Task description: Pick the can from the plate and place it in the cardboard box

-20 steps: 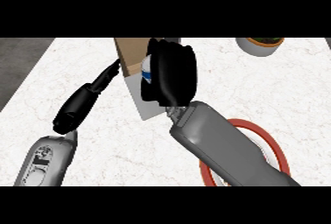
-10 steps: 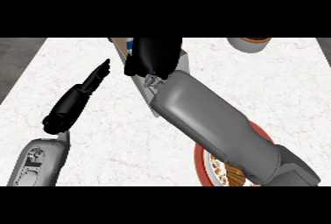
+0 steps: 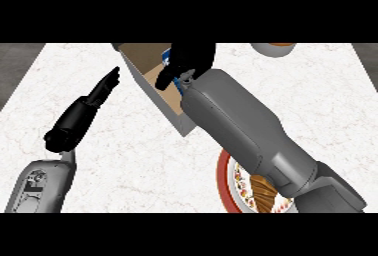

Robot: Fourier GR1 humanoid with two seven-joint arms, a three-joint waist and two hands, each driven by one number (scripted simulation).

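Can held over the open box, at the far middle of the surface (image 3: 133, 165).

At the left, the left hand (image 3: 74, 125) lies above the pale marble top with its fingers straight, pointing far and holding nothing. Just to its right stands the cardboard box (image 3: 159, 97), open at the top. The right hand (image 3: 190, 57) reaches over the box's mouth, fingers curled round the can (image 3: 179, 85), which is mostly hidden, only blue slivers showing under the palm. Near right, under the grey forearm, lies the red-rimmed plate (image 3: 224, 175) with brown food on it. A potted plant (image 3: 275, 48) sits at the far edge, right of the middle.
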